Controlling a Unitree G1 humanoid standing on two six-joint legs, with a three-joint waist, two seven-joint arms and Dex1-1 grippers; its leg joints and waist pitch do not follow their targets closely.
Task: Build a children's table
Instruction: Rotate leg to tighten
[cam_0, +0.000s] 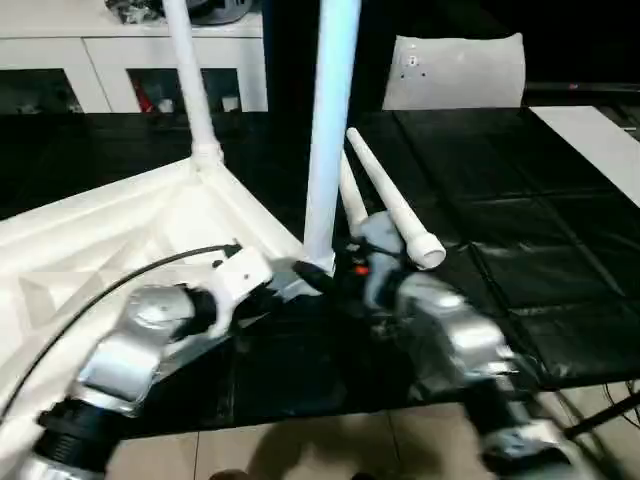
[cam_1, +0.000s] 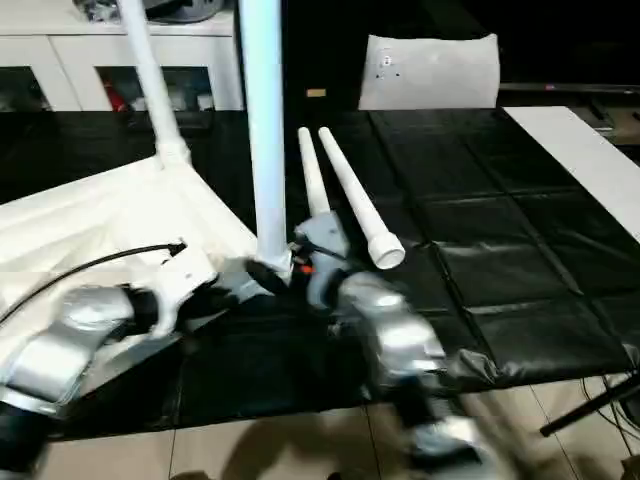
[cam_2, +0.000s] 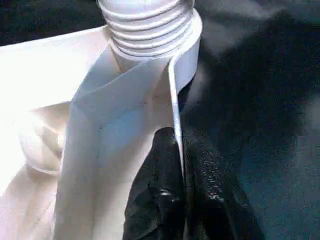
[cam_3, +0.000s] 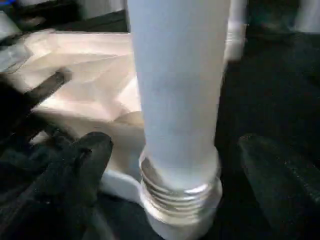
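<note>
Left tool (cam_2: 182, 200) pinches tabletop (cam_0: 120, 240) rim; right tool (cam_3: 170, 165) gapes around upright leg (cam_0: 330, 130).

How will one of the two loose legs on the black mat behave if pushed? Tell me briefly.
The nearer loose leg is round and lies flat on the black mat, so it will probably roll, likely curving because it tapers. It looks like hollow white plastic, so likely stiff and light. The second loose leg lies close beside it and might get knocked.

One table top (cam_0: 110, 240); four legs (cam_0: 330, 130); two grippers (cam_0: 300, 272).
</note>
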